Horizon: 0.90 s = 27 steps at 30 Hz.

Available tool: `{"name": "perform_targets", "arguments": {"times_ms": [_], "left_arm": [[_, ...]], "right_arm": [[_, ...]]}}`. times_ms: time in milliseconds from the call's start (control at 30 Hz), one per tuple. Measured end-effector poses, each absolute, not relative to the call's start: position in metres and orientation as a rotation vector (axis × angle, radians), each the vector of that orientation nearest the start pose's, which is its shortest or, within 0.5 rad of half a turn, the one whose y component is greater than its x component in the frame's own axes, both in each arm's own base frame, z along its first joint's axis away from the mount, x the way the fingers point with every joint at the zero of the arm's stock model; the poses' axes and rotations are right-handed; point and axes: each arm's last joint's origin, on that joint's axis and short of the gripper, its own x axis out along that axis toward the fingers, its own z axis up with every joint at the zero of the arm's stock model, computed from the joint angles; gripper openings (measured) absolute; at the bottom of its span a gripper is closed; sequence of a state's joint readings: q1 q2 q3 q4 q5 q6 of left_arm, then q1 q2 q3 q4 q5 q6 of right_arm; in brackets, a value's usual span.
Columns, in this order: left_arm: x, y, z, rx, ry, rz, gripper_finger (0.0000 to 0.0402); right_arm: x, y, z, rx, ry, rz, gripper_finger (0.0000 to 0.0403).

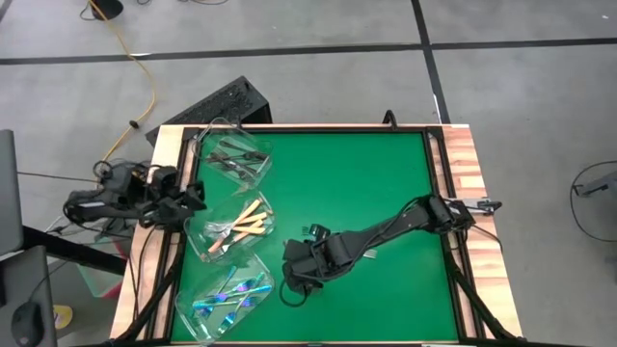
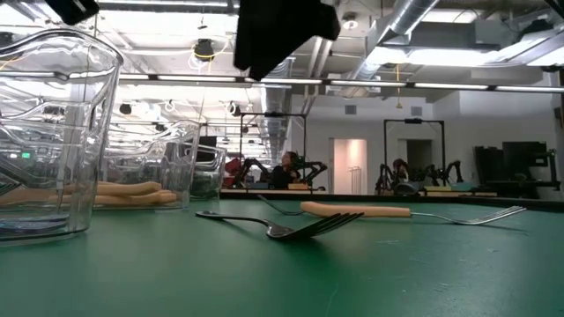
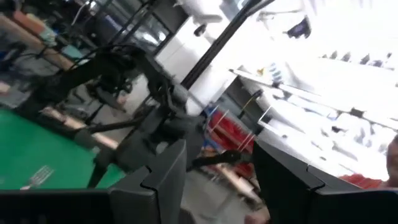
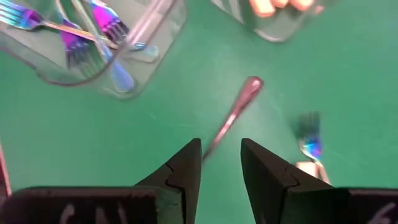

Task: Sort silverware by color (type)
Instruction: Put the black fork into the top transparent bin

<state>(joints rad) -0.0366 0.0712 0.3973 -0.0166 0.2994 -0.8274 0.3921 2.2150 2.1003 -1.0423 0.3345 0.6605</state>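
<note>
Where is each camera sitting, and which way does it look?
High: above, looking straight down on the green table; both arms show.
Low: at table-top height, looking across at a dark metal fork; an arm hangs above.
Left wrist: looks off toward the room past its fingers.
Right wrist: looks down past the right gripper.
Shared by high and right wrist: the clear plastic tub of iridescent forks.

Forks (image 1: 239,224) in tubs (image 1: 197,236), table's left

Green mat (image 1: 357,183), wood-grain table edge (image 1: 461,164), iridescent blue-purple forks (image 4: 74,34), cream-tan handles (image 1: 249,220), dark hands
</note>
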Motion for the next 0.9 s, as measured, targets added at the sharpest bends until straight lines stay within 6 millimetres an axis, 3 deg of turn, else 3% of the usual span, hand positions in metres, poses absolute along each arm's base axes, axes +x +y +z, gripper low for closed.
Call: {"name": "perform_targets", "arguments": {"times_ms": [133, 267, 467, 600, 667, 800, 900], "left_arm": [[0.073, -0.014, 0.274, -0.86, -0.158, -0.434, 0.0172], [0.091, -0.022, 0.245, -0.93, -0.046, -0.408, 0.0172], [0.1, -0.037, 0.219, -1.072, 0.041, -0.533, 0.0172], [0.097, -0.038, 0.235, -1.048, -0.012, -0.586, 0.0169], [0.093, -0.037, 0.25, -0.972, -0.045, -0.581, 0.0163], [0.083, -0.031, 0.279, -0.757, 0.049, -0.417, 0.0143], [0.069, -0.024, 0.294, -0.648, 0.194, -0.275, 0.0132]], "right_arm": [[0.434, 0.171, 0.249, 0.202, 1.033, -0.291, 0.0132], [0.433, 0.169, 0.243, 0.211, 1.052, -0.302, 0.0132], [0.443, 0.169, 0.23, 0.244, 1.051, -0.277, 0.0132], [0.456, 0.162, 0.211, 0.31, 1.053, -0.311, 0.0138], [0.462, 0.159, 0.191, 0.333, 1.095, -0.332, 0.0149], [0.469, 0.158, 0.171, 0.414, 1.141, -0.307, 0.0179], [0.471, 0.16, 0.17, 0.462, 1.134, -0.293, 0.0201]]}}
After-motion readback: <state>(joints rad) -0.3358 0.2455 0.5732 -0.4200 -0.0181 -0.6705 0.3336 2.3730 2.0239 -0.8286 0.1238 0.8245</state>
